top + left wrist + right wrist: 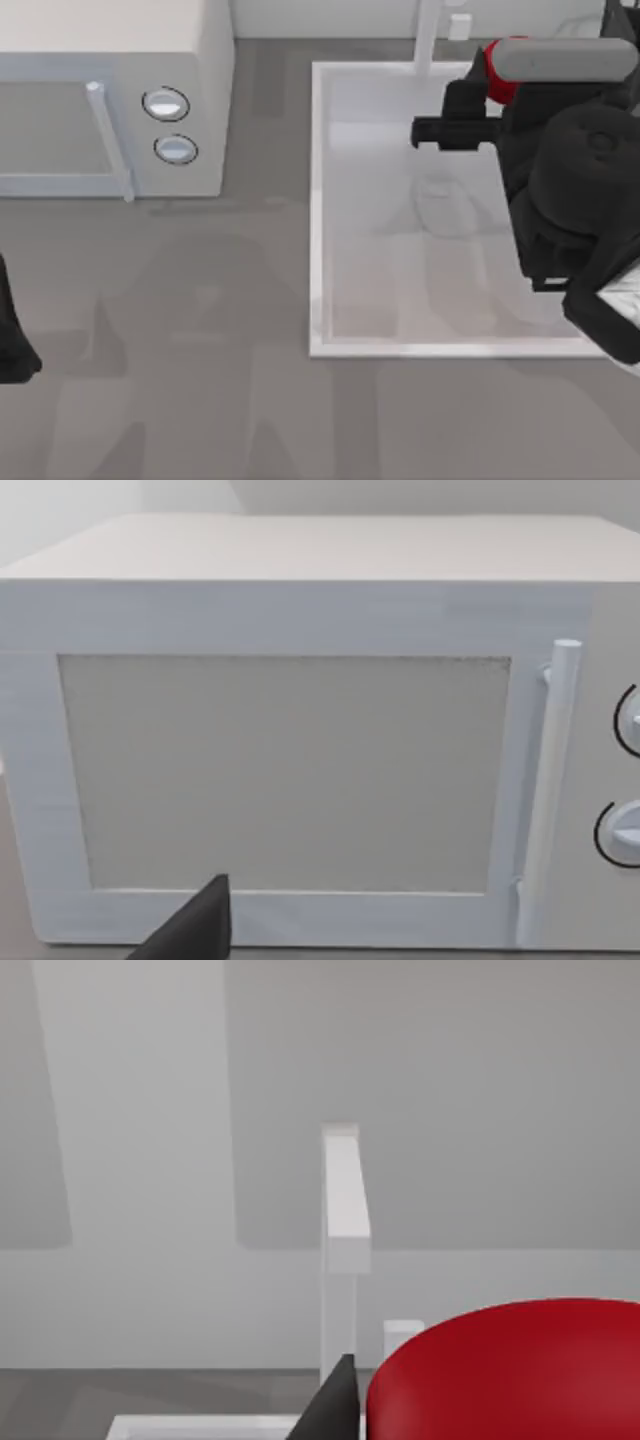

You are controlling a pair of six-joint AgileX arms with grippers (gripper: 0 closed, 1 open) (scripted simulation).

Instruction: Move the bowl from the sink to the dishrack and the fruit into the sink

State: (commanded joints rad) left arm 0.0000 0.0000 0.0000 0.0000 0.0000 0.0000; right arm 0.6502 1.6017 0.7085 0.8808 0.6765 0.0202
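One small glossy fruit [503,68], rigid, light and likely slippery, sits pinched in the right gripper [478,100] above the sink's [318,210] faucet-side corner, best held across its widest middle, while the left arm is parked far from the sink, its fingers unreadable.

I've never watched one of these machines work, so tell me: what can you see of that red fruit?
The fruit is small, smooth, glossy red and roundish. In the top view it sits by the sink's far right corner near the faucet, largely covered by the right arm. In the right wrist view it looms large, close beside a dark finger of the right hand.
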